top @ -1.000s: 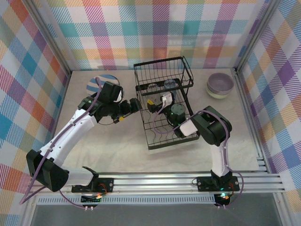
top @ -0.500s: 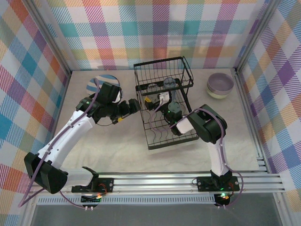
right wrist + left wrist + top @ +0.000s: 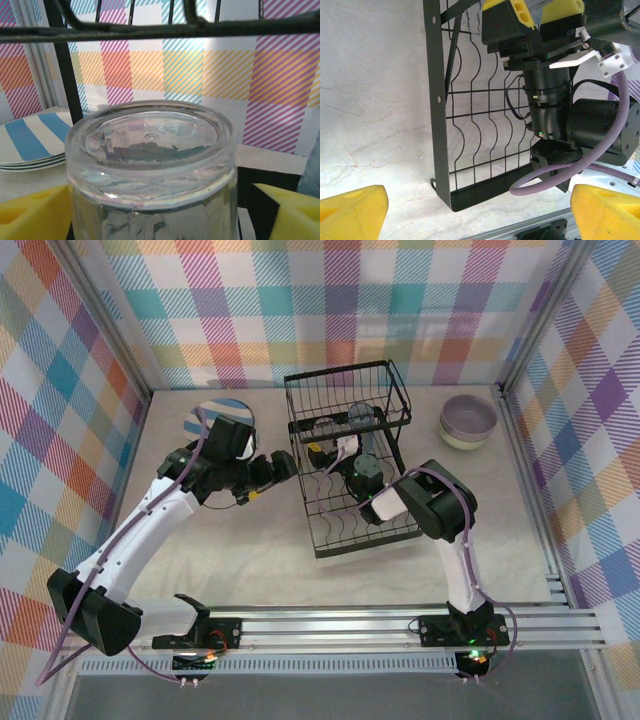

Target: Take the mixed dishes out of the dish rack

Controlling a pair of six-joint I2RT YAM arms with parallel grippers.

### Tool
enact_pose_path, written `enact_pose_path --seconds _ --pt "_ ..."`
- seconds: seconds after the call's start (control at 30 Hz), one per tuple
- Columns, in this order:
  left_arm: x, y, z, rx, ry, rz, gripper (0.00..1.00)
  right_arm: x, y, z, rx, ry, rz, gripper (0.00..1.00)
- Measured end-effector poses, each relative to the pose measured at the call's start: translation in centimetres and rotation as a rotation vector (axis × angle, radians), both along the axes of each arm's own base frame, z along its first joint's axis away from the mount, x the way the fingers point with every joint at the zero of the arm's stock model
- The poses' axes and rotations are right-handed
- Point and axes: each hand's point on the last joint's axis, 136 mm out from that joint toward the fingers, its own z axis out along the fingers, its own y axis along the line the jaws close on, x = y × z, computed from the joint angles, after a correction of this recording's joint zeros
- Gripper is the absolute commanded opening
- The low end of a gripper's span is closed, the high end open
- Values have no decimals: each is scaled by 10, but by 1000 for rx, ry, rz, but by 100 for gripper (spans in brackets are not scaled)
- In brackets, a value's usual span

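Top external: the black wire dish rack (image 3: 345,390) stands at centre with the right gripper (image 3: 325,452) inside it, just below a tumbler (image 3: 325,427) in the tall basket end. Striped plates (image 3: 215,412) lie at 10 o'clock and stacked bowls (image 3: 467,420) at 2 o'clock. Left wrist: the left gripper (image 3: 479,212) hangs beside the rack's wavy base, fingers spread wide around nothing. Right wrist: the yellow pads (image 3: 30,212) stand wide either side of the translucent tumbler, blue-striped plates at 9 o'clock.
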Motion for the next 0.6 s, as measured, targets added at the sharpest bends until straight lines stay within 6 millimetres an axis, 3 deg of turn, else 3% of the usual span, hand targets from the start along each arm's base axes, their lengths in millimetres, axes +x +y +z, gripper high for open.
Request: enact_pose_path --seconds 0.13,0.6 --pt "-1 1 4 -8 -7 6 94 0 0 0 1 0 1 73" --pt "-10 6 6 -10 -3 13 94 -4 2 0 -7 -8 10 66"
